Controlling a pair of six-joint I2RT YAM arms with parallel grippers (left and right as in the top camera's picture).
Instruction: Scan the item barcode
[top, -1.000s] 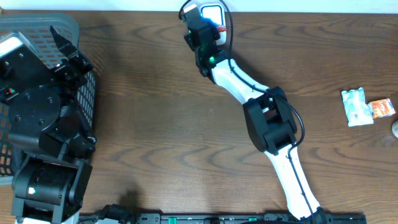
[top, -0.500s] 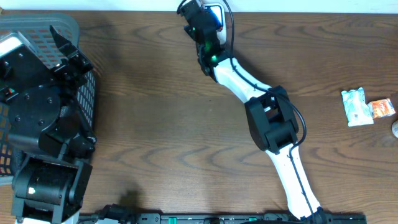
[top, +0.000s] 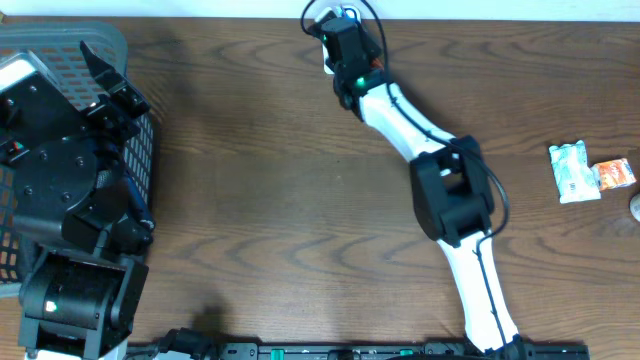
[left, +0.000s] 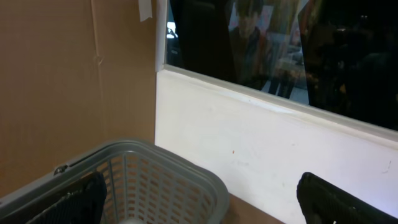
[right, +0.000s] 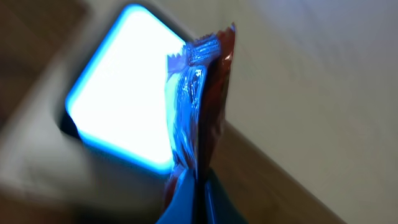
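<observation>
The scanner (right: 118, 106) is blurred — the packet (right: 202, 112) runs off the bottom edge, its print unreadable.

White right arm (top: 400, 113), black joints (top: 455, 200)

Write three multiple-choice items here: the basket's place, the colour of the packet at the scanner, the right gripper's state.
1. The basket stands: A at the left end of the table; B at its right end; C in its middle.
2. The packet before the scanner is mainly: A green; B red; C yellow.
3. The right gripper is: A open and empty; B shut on nothing; C shut on the packet.
Key: 1 A, the overhead view shows it under the left arm; 2 B, the right wrist view shows red foil; 3 C, the packet rises from between its fingers.
</observation>
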